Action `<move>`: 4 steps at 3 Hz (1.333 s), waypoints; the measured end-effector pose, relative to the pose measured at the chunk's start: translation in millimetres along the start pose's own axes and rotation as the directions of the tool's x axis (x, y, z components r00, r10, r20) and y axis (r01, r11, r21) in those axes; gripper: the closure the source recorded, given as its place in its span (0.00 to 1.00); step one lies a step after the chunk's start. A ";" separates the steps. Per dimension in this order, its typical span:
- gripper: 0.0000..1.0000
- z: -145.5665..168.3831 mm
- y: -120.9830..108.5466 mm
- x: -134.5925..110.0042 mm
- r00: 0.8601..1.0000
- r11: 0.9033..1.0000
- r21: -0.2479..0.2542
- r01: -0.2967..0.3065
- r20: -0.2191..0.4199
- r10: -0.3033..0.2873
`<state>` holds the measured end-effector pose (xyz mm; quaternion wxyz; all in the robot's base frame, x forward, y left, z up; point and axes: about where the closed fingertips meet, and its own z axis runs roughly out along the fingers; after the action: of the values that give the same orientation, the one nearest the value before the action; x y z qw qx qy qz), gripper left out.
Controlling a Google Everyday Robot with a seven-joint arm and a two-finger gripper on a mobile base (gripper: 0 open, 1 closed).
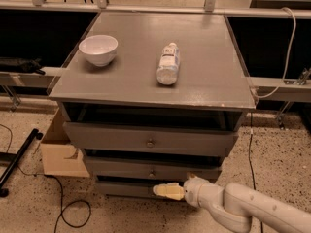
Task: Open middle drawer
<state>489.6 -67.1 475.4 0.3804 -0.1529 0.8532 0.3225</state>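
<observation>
**Gripper low at the cabinet front, under the middle drawer**

A grey cabinet (204,76) fills the centre, with three drawer fronts stacked below its top; the pale arm (252,208) reaches in from the lower right toward the cabinet's bottom edge. The middle drawer (116,168) is the second front down, sitting between the taller front above and the lowest one. A cardboard box (58,157) stands on the floor against the cabinet's left side. On the cabinet top a bottle (168,63) lies on its side near the middle, and a white bowl (98,49) sits toward the left rear corner. The gripper (167,191) hangs before the lowest front, just below the middle drawer and slightly right of its knob (152,173); it holds nothing, and I cannot tell whether it is clenched or released.
</observation>
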 end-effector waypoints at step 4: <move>0.00 5.2 7.8 -2.3 0.976 0.999 -0.035 -0.003 0.216 0.010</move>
<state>490.1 -57.7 477.9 0.4669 -0.1208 0.8016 0.3533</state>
